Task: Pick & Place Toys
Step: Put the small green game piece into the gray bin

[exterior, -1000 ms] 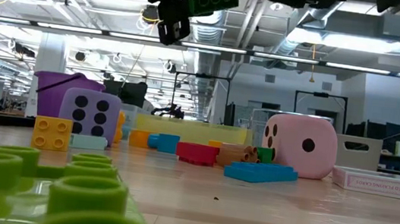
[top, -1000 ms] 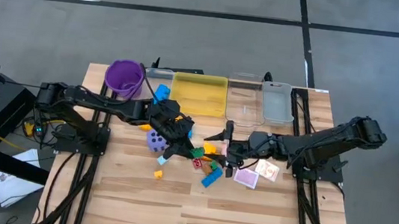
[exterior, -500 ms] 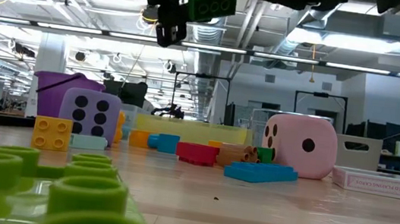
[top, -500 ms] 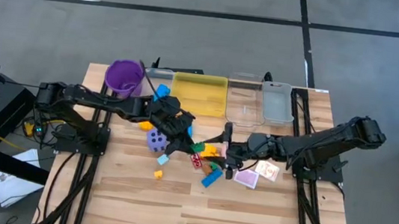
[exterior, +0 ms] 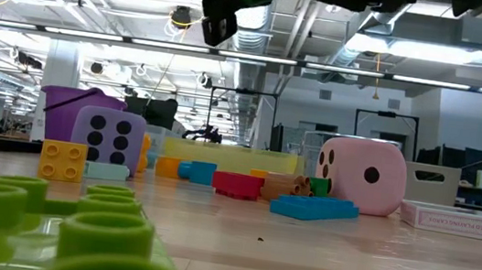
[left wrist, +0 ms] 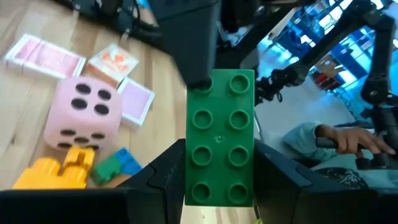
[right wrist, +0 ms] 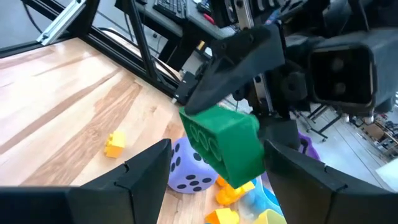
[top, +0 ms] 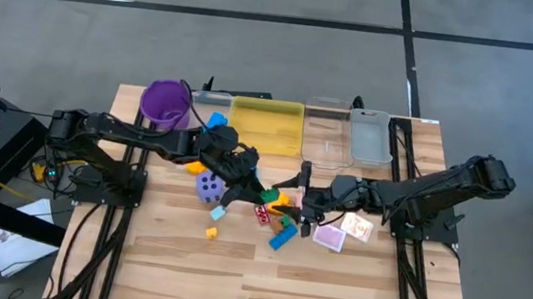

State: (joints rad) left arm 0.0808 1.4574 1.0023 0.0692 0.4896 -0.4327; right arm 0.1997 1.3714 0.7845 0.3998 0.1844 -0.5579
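Left gripper (left wrist: 217,186) around green block (left wrist: 220,146)

Your high view looks straight down on the whole counter (top: 332,278) from afar. Your low view sits at counter height, facing the room. Both wrist views look closely past their fingers at one shared green block (left wrist: 221,146), mid-counter, from opposite sides.

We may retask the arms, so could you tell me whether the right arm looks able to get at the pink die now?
Probably yes: the right gripper hangs open high above the pink die, which sits uncovered.
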